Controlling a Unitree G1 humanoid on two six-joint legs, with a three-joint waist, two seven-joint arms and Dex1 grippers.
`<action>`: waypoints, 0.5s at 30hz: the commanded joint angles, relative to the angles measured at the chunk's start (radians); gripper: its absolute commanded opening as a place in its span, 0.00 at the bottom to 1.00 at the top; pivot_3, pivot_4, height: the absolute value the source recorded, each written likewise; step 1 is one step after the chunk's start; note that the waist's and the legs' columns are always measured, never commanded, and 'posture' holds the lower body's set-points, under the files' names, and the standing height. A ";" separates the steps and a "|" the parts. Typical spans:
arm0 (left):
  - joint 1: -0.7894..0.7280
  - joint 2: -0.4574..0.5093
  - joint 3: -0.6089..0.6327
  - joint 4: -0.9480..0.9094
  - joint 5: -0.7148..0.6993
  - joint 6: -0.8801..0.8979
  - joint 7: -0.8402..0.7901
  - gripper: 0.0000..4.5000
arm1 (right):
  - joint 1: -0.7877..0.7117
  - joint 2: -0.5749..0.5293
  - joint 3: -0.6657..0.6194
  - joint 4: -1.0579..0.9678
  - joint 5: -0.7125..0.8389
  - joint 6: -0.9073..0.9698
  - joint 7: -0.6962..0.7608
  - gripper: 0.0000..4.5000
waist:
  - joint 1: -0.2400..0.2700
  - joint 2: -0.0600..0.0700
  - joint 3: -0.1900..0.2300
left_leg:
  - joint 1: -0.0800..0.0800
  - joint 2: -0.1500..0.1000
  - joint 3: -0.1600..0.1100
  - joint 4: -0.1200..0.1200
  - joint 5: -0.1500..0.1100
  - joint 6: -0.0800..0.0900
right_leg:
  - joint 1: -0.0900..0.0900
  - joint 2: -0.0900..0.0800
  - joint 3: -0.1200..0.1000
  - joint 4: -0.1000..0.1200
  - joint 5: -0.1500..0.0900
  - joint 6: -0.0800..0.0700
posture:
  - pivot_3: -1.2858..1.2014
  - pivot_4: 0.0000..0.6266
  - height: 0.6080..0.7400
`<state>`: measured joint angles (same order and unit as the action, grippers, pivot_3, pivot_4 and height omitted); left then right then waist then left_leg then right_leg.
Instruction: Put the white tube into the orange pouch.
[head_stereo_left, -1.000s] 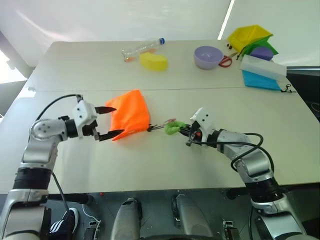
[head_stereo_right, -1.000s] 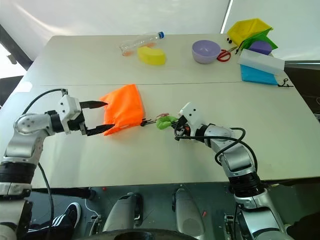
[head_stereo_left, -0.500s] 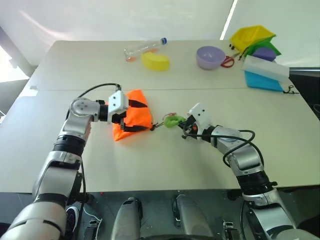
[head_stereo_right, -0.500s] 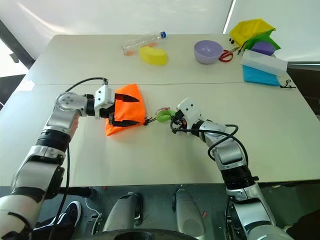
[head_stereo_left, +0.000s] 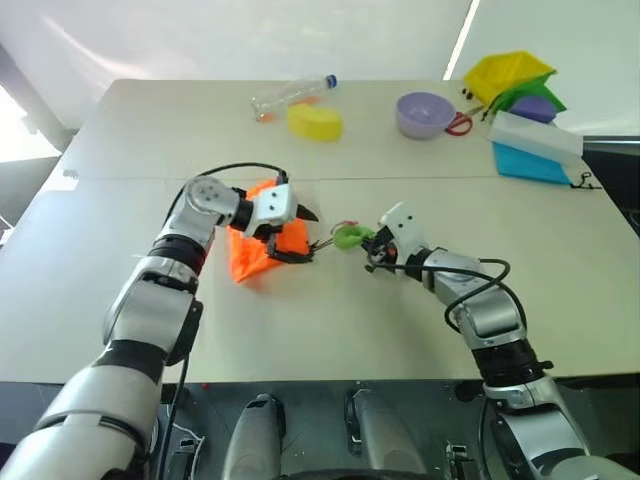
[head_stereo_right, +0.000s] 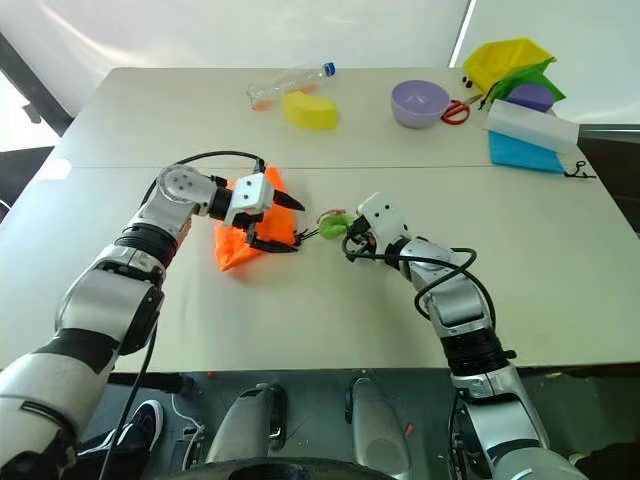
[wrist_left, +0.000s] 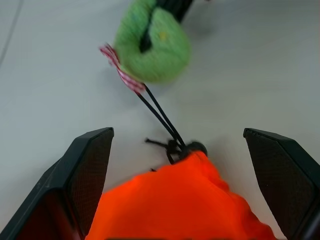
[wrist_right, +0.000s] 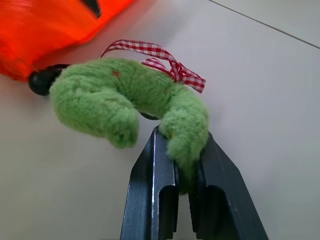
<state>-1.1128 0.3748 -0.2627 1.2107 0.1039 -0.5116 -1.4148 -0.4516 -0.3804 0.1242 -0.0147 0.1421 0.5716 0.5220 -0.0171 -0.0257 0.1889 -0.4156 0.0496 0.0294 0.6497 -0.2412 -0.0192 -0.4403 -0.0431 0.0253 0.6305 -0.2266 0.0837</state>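
My left tool (head_stereo_left: 301, 236) swung in from frame left, now spread over orange pouch (head_stereo_left: 255, 252) neck, mid-frame. Right tool (wrist_right: 181, 176) pinching green tag (wrist_right: 131, 106). Mouth-opening next; white tube at back right.

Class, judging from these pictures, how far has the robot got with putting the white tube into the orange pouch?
Done: the right pincer is shut on the fuzzy green tag at the end of the cord. In hand: the left pincer stands open astride the orange pouch at its gathered cord end. Left: the white tube lies at the back right of the table, so opening the pouch and inserting it remain.
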 joint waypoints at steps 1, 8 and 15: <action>-0.032 0.005 -0.002 0.020 0.031 -0.033 0.004 0.99 | -0.003 -0.019 -0.037 -0.030 0.003 -0.006 -0.002 0.00 | 0.002 0.000 0.000 | -0.001 0.000 -0.001 0.000 0.000 0.000 | 0.000 0.000 0.000 0.000 0.000 0.000 | 0.52 0.24 1.00; -0.058 -0.024 0.040 0.064 0.041 0.033 0.100 0.99 | -0.008 -0.023 -0.032 -0.021 0.000 0.006 0.003 0.00 | 0.003 0.000 0.000 | -0.001 0.000 -0.001 0.002 0.000 0.000 | 0.000 0.000 0.000 0.001 0.000 0.000 | 0.52 0.24 1.00; -0.086 -0.060 0.076 0.074 0.032 0.083 0.067 0.99 | -0.020 -0.023 -0.029 0.009 -0.011 0.014 0.002 0.00 | 0.003 0.000 0.000 | -0.002 0.000 -0.001 0.002 0.000 0.000 | 0.000 0.000 0.000 0.000 0.000 0.000 | 0.52 0.24 1.00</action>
<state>-1.1642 0.3128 -0.2017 1.2930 0.1405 -0.4215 -1.3402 -0.4514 -0.3952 0.1089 0.0111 0.1319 0.5940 0.5217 -0.0138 -0.0258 0.1889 -0.4178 0.0495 0.0285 0.6517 -0.2412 -0.0191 -0.4407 -0.0431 0.0249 0.6309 -0.2263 0.0842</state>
